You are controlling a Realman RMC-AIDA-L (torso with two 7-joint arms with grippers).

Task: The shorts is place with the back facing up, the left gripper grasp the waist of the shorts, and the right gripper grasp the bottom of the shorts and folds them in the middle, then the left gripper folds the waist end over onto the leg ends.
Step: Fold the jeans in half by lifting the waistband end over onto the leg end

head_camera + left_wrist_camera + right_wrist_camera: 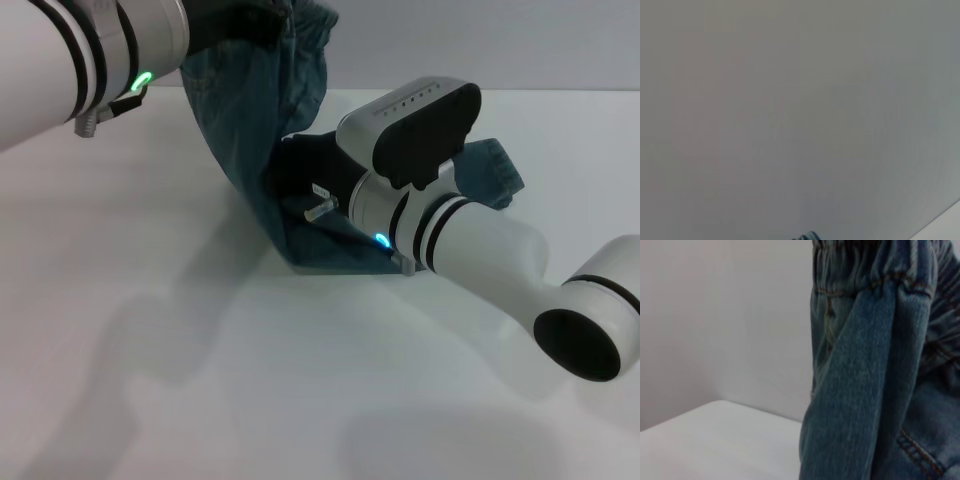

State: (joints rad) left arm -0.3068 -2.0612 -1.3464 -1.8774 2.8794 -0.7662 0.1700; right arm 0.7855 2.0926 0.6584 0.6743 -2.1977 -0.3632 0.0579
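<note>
A white tabletop (pixel 200 380) filled most of the head view, with a pale wall behind it. On it, the shorts (pixel 250 130) were drawn up into a slanting sheet of faded blue denim: their upper part hung in the air at the far left, and their lower part lay on the tabletop near the middle, where a darker folded edge rested flat. A further piece of denim showed past the right arm, lying on the tabletop to its right. The waist (pixel 870 265), its gathered elastic band ruffled, was lifted highest, and in the right wrist view it hung upright with the fabric falling straight below it and a stitched pocket corner low at the side. The left claw (pixel 235 25), black and mostly beyond the top edge of the head view, sat at that raised waist on a silver wrist with a green light; it seemed clamped on the waist, since the cloth hung from it. The right claw (pixel 305 175), on a banded wrist with a blue light, was down low against the denim on the tabletop, and whether its fingers were apart or together I cannot tell, as the wrist housing and the fabric hid them. The left wrist view showed almost only blank grey wall.
</note>
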